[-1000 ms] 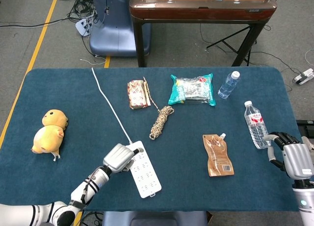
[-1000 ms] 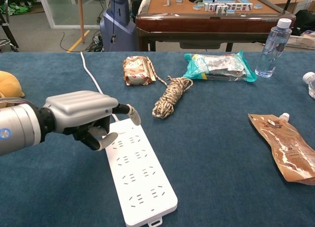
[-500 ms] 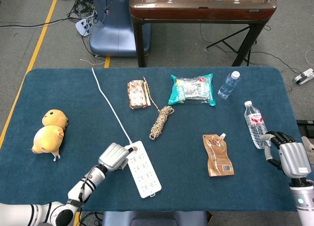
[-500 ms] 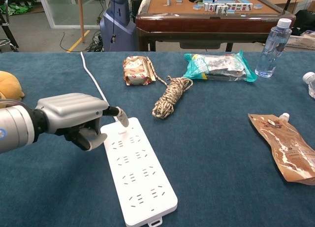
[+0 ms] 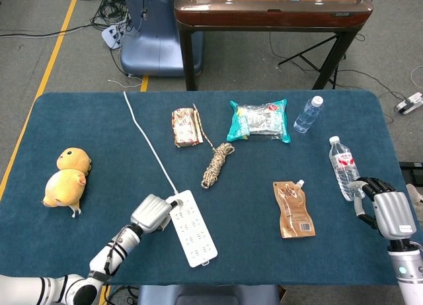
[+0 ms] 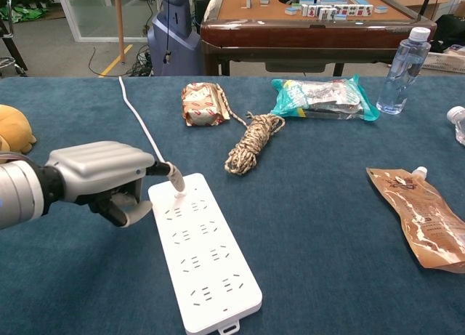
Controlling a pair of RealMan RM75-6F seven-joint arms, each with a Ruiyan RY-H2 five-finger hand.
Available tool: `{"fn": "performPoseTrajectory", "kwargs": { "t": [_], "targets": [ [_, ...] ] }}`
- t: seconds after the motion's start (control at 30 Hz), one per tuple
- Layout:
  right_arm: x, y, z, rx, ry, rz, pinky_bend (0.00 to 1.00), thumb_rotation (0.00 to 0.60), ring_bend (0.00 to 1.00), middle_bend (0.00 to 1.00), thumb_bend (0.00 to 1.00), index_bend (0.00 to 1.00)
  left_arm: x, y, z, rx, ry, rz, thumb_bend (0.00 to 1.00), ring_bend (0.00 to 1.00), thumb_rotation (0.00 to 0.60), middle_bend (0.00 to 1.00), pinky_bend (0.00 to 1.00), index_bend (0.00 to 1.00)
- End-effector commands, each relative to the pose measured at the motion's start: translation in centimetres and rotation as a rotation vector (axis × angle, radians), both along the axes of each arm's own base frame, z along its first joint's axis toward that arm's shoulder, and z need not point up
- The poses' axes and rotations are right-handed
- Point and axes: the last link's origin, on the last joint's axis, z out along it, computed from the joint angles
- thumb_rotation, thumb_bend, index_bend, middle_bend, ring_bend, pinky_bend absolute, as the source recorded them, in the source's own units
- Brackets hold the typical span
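My left hand (image 5: 152, 214) (image 6: 102, 179) lies beside the far-left corner of a white power strip (image 5: 192, 227) (image 6: 207, 255). Its fingers are curled in, and one fingertip rests on the strip's end where the white cable (image 5: 149, 146) (image 6: 138, 120) enters. Nothing is held in it. At the table's right edge my right hand (image 5: 390, 212) hovers with its fingers curved and apart, just short of the base of a water bottle (image 5: 345, 167) lying on its side. It holds nothing, and the chest view does not show it.
A yellow plush chick (image 5: 66, 179) sits at the far left. A snack packet (image 5: 186, 127), a coiled rope (image 5: 218, 163), a teal package (image 5: 259, 120) and a second bottle (image 5: 307, 113) lie further back. A brown spout pouch (image 5: 293, 209) lies right of the strip.
My left hand has moved slightly left and down, and a fingertip rests on the power strip's end. The right hand has drifted slightly to the left.
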Motion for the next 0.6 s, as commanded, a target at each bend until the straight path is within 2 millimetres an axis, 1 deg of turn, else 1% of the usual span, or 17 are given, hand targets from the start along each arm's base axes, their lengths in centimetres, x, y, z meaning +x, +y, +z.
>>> {"fn": "performPoseTrajectory", "kwargs": {
  "t": [0.03,0.6],
  "targets": [
    [-0.03,0.0,-0.02,0.0,-0.001,-0.002,0.41,0.6,0.32,0.37,0.52,0.4,0.1,-0.06,-0.11,0.0,0.004,-0.004,0.57,1.0,0.6,1.0,1.0,0.28],
    [-0.31,-0.18,-0.34,0.013,-0.006,-0.013,0.41,0.6,0.32,0.37,0.52,0.4,-0.3,-0.04,-0.65,-0.011,0.028,0.007,0.57,1.0,0.6,1.0,1.0,0.28]
  ]
}}
